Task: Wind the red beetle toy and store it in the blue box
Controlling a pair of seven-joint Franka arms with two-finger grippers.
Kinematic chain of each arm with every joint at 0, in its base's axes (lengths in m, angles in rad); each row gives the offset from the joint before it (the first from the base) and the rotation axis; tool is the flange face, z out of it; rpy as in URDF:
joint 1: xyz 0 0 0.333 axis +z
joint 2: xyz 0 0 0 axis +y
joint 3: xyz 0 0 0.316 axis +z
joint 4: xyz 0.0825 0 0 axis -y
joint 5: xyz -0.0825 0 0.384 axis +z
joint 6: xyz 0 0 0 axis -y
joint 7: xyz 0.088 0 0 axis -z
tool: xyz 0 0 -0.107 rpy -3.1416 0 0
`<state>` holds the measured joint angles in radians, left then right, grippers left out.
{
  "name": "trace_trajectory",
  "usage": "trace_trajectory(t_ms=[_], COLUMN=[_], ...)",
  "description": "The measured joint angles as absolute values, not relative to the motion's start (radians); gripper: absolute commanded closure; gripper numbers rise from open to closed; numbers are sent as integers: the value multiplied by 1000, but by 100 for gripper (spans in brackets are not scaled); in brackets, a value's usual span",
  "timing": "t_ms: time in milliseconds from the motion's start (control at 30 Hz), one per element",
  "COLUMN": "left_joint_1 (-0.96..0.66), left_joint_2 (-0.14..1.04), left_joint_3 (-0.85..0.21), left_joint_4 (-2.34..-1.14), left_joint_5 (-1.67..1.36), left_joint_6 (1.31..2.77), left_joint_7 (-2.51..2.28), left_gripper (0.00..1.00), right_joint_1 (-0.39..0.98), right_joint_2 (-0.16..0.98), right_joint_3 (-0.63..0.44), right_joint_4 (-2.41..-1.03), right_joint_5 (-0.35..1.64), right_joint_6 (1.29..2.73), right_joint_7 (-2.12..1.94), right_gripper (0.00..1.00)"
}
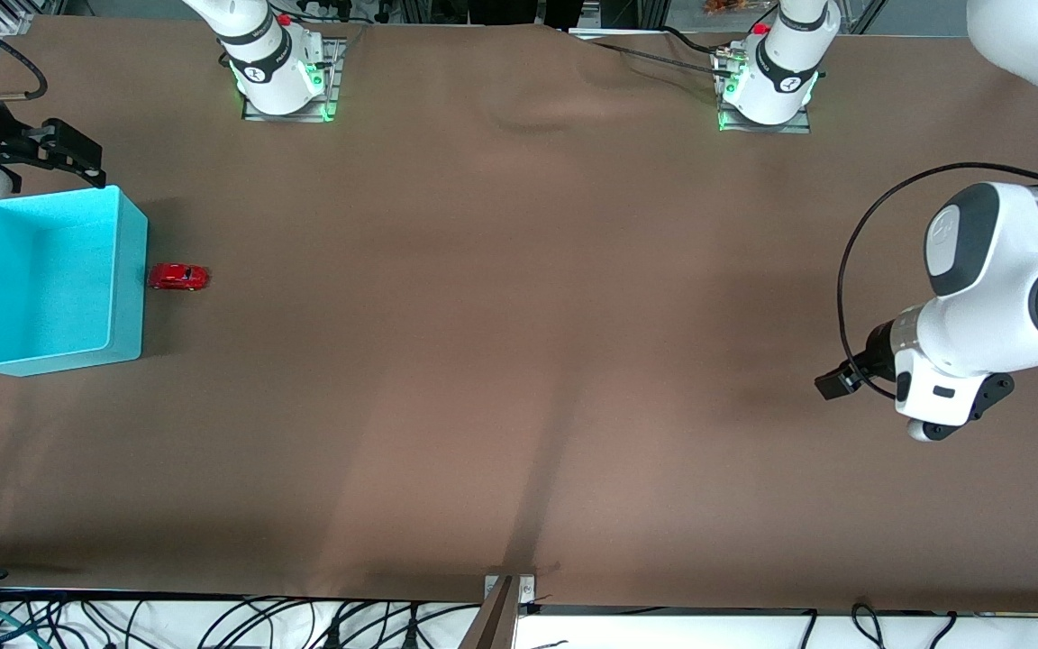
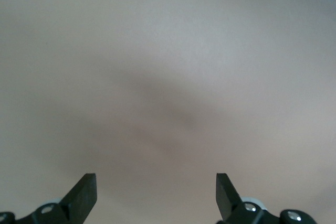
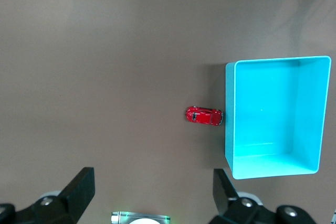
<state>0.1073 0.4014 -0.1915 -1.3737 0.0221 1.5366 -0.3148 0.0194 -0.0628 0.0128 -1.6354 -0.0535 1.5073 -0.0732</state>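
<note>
Red beetle toy (image 1: pixel 179 277) against blue box (image 1: pixel 127 270)

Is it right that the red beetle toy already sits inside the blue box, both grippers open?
No. The red beetle toy sits on the table, outside the blue box, against its wall, as the front view shows. Left gripper and right gripper are indeed open.
</note>
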Motion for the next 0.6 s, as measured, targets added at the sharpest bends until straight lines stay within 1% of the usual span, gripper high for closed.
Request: trace_trajectory(t_ms=[100,200,300,333,600], left_joint_1=[114,120,122,122,123], left_joint_2=[398,391,384,382,361], left_joint_3=[-174,-163,-159,-159,-160], left_joint_4=[-1353,-1345,-1345,-1345,-1373], left_joint_5=[16,14,13,12,11], left_joint_6=[1500,1486,1479,1477,1472], left_joint_7=[-225,-165,-141,-137,-130], left_gripper=[0,4,3,0,0], right_joint_1=[19,19,19,19,19], right_joint_2=[-63,-63,-63,-63,-63], right_joint_3=[13,13,13,13,11], right_joint_4=[-1635,-1635,-1635,-1635,-1635], right_joint_5=[-54,-54,-54,-54,-54], right_joint_6=[1507,1507,1507,1507,1507], right_joint_7=[-73,-73,-73,-73,-73], right_gripper=[0,0,0,0,0])
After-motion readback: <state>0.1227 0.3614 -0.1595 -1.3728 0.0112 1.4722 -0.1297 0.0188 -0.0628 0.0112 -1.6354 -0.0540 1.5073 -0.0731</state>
